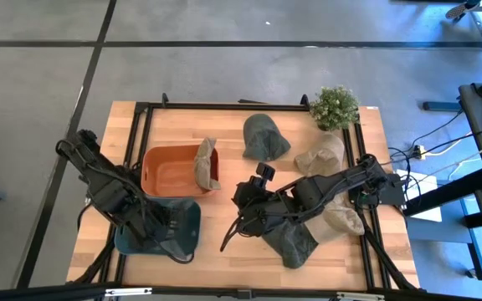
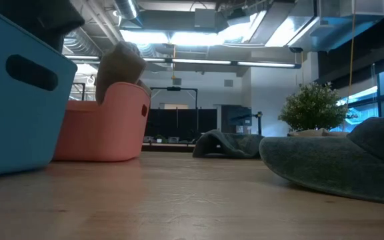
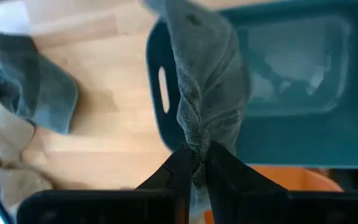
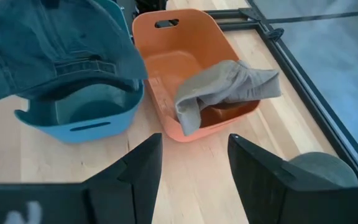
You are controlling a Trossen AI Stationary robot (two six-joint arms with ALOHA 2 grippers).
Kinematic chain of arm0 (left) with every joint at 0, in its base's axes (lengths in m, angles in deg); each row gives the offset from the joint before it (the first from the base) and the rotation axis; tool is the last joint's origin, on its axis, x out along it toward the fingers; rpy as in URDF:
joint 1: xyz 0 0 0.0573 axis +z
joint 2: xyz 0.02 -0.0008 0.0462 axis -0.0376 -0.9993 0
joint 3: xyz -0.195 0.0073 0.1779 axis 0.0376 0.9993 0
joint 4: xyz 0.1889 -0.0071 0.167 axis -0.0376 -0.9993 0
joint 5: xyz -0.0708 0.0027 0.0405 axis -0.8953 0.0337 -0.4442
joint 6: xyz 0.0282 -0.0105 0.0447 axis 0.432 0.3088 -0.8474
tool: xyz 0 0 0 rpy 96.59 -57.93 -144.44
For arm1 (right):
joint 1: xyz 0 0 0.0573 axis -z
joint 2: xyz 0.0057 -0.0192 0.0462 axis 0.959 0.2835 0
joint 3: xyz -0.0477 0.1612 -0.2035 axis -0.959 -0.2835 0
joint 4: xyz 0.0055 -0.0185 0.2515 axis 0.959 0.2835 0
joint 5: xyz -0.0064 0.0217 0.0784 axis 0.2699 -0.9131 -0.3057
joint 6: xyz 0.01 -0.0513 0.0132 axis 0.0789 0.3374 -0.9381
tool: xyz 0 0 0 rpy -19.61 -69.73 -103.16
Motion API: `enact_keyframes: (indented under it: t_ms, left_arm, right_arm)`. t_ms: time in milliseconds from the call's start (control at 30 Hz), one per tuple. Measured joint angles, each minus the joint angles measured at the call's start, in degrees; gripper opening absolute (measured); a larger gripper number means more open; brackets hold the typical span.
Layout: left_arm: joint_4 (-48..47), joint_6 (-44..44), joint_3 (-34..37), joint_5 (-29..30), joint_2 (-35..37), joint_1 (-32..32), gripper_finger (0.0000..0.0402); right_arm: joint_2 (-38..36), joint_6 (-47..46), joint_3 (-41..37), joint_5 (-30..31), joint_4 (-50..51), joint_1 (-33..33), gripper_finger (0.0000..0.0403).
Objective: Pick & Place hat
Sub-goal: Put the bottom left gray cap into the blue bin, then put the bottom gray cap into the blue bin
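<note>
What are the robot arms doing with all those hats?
They are sorting hats into bins. The left gripper has its fingers pinched on a green hat and holds it over the blue bin. A tan hat already hangs over the rim of the orange bin beside it. The right gripper waits near the table's middle with its fingers open and nothing in them. More green and tan hats lie on the table, next to a small plant.

A hat drapes over the orange bin's rim (blue bin just beside it).
</note>
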Motion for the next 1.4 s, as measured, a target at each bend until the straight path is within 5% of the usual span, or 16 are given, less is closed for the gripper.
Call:
enact_keyframes:
  t_ms: [433, 767, 1400]
  left_arm:
    - [6.0, 3.6, 3.2, 2.7, -0.2, 3.1, 0.0048]
    - [8.4, 3.6, 3.2, -1.1, -0.2, 4.2, 0.0056]
    - [8.5, 7.0, 0.6, 8.9, 1.5, 5.5, 0.0109]
  right_arm:
    - [0.0, 0.1, 0.0, 0.0, 0.2, 0.0, 0.0184]
    - [0.0, 0.2, 0.0, -1.8, 0.4, 0.0, 0.0184]
    - [0.0, 0.1, 0.0, -1.9, 1.2, 0.0, 0.0185]
